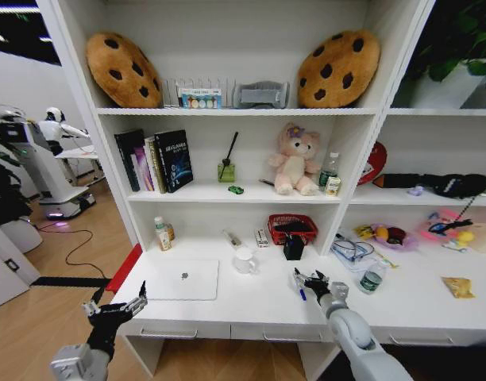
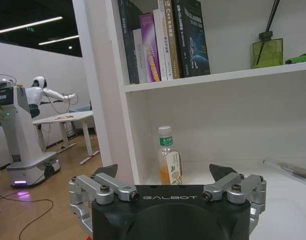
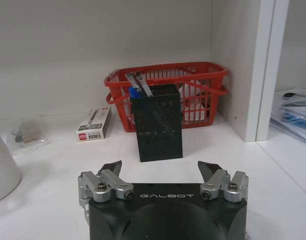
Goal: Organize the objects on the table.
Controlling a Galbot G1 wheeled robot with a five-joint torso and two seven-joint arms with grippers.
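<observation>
So we've got the long white surface (image 1: 251, 305) under the shelving, with the silver laptop (image 1: 183, 279) lying closed on its left part. Our left tool (image 1: 116, 305) hangs off the front-left corner, jaws spread wide and empty. Our right tool (image 1: 313, 281) sits over the surface's middle, also wide open, facing the black mesh pen holder (image 3: 157, 122) with pens (image 3: 138, 84) in it, just before the red basket (image 3: 165, 80).
</observation>
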